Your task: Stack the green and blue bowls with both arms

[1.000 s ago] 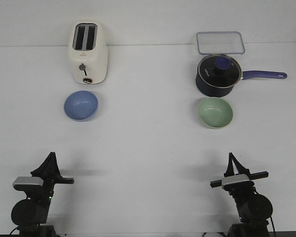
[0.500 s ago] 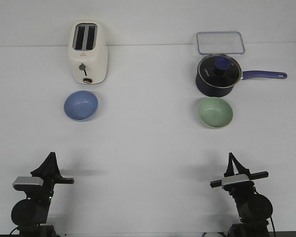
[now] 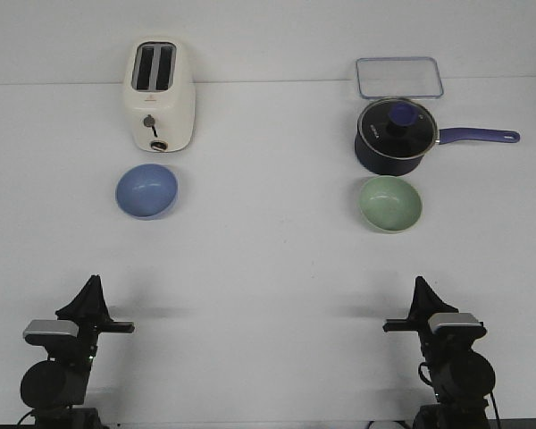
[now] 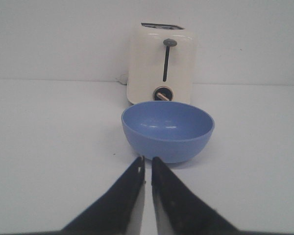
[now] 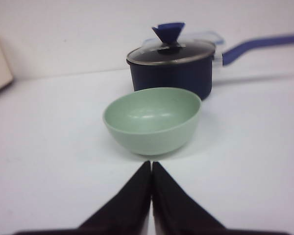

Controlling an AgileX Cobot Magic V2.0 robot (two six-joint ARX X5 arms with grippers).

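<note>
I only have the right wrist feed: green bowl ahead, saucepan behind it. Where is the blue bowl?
Observer: The blue bowl sits on the robot's left side of the table, just in front of a cream toaster.
Operator: Is the left gripper on it yet?
Observer: No. The left gripper points at it from short of the bowl, fingers nearly together, holding nothing.
Operator: Anything beyond my saucepan?
Observer: A clear rectangular container lies behind the saucepan; the green bowl is just in front of the pan, and the right gripper is shut, short of it.
</note>
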